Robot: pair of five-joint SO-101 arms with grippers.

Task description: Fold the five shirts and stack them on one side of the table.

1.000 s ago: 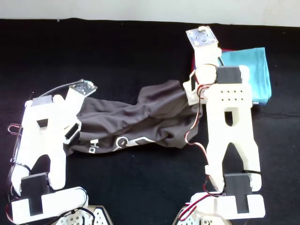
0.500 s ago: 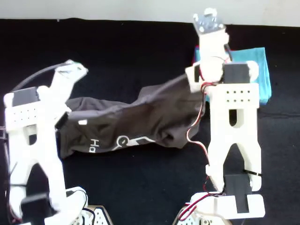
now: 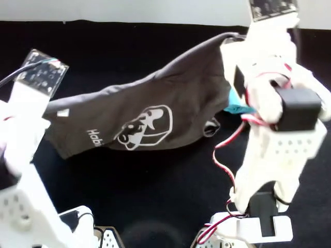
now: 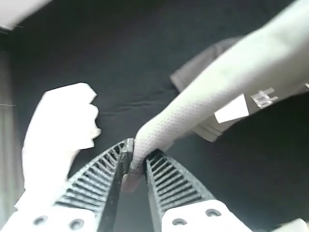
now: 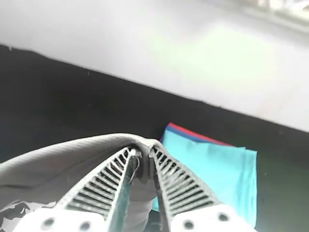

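shirt: the dark grey fabric shirt with a white printed logo [image 3: 150, 119] is held up between both arms, spread across the middle of the table, logo side up; the lower hem sags toward the cloth, contact cannot be told
left gripper [image 4: 137, 164]: clamped on 1 edge of the shirt, fabric pinched between the ribbed jaws
right gripper [image 5: 141, 165]: closed on the opposite edge, a thin fold caught near the tips
stack: a folded teal shirt [image 5: 212, 169] is laid at the far right of the table, with a red layer [image 5: 186, 133] seen under it
step: judged as lift-and-spread before the shirt is laid flat for folding
how: both grips should be kept at equal height and tension kept even, so no twist is laid into the fabric; the shirt should be lowered well apart from the teal stack; hard pulling is best avoided, as the right pinch looks thin and could slip
surface: black cloth-covered table [image 3: 155, 206], matte, soft drag on fabric expected
room: plain pale wall [image 5: 145, 48] seen behind the table's far edge
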